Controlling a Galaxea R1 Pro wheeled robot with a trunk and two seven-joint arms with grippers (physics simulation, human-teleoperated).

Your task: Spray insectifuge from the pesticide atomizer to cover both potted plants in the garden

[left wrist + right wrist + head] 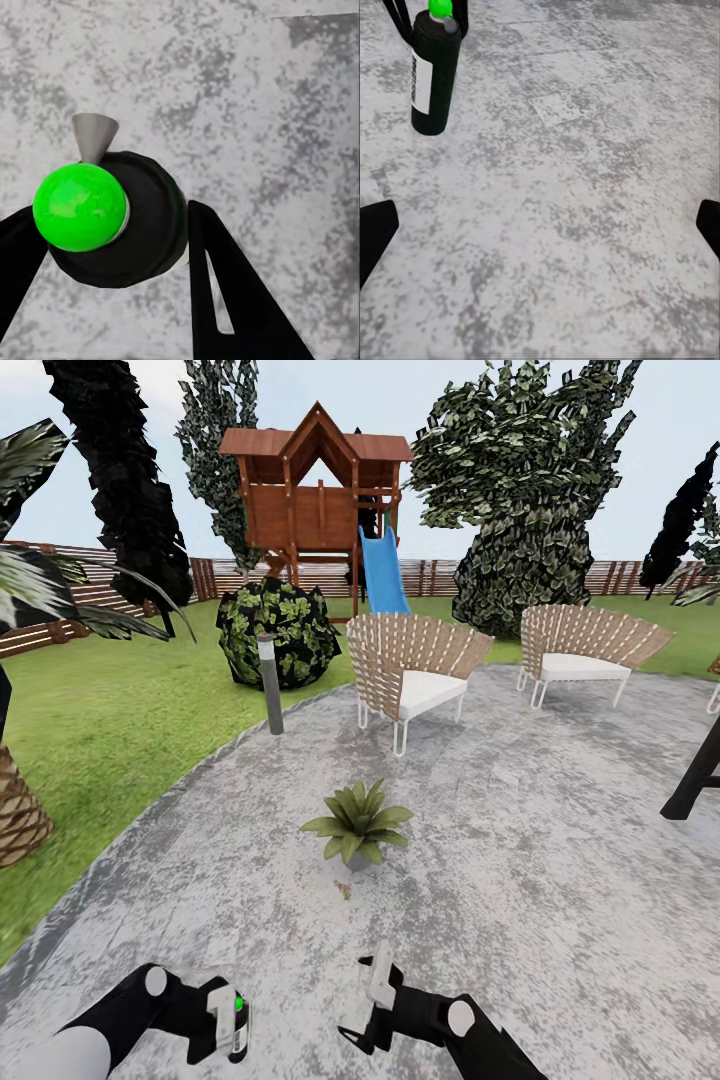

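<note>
My left gripper (pixel 228 1015) is clamped around the black spray bottle (pixel 234 1020), held upright with its green cap (pixel 79 207) on top and its grey nozzle (pixel 94 136) projecting sideways over the paved patio (pixel 520 880); my right gripper (pixel 375 1000) hangs empty beside it, fingers spread wide. One potted plant (pixel 357 822) stands on the paving ahead, slightly right of the bottle and about as near to either arm. In my judgement the nozzle must face forward at that plant before I spray.

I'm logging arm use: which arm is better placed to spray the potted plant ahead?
Left. The left gripper already grips the atomizer, fingers either side of the can. The right gripper is open and empty. The potted plant sits ahead.
</note>
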